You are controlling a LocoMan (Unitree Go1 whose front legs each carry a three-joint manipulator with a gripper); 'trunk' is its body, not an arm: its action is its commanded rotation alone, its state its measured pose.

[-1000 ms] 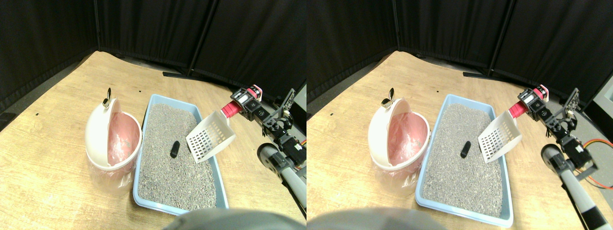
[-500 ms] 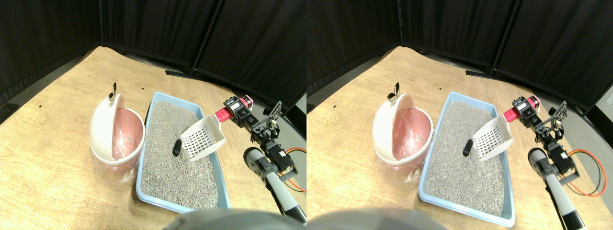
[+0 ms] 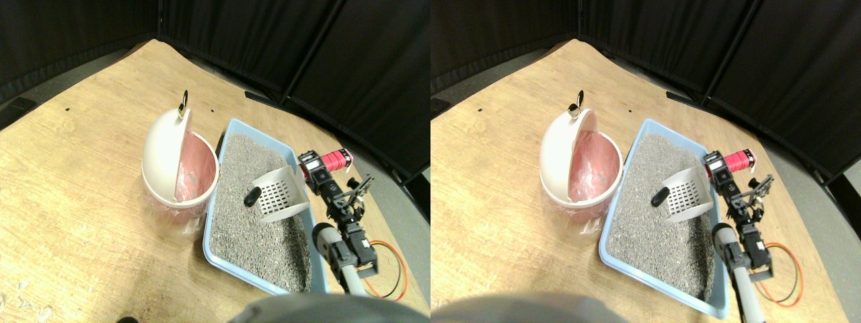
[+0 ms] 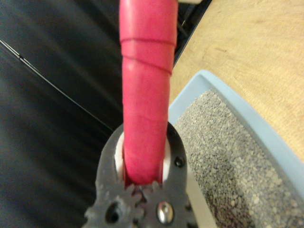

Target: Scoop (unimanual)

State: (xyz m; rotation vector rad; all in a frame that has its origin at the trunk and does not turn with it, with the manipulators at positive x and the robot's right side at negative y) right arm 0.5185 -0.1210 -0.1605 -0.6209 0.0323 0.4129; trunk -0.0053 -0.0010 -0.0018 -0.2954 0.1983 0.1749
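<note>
A white slotted scoop (image 3: 279, 195) with a red wrapped handle (image 3: 334, 160) lies low over the grey litter (image 3: 259, 229) in the light blue tray (image 3: 229, 134). Its open mouth faces a small black lump (image 3: 252, 196) and sits right beside it. My right gripper (image 3: 311, 165) is shut on the handle where it meets the scoop, above the tray's right rim. In the wrist view the red handle (image 4: 145, 95) runs straight out between the dark jaws of the gripper (image 4: 145, 164), which clasp it, with the tray's rim (image 4: 247, 114) and litter (image 4: 228, 156) beside it.
A white round bin (image 3: 165, 151) with a pink liner (image 3: 195, 168) and a tipped lid stands against the tray's left side. Orange cable (image 3: 397, 269) loops on the wooden table (image 3: 81, 188) at the lower right. Black curtains (image 3: 303, 40) close off the back.
The camera has swung, shifting the whole picture. The scoop has come down from a raised tilt to the litter surface, and its mouth has closed in on the black lump.
</note>
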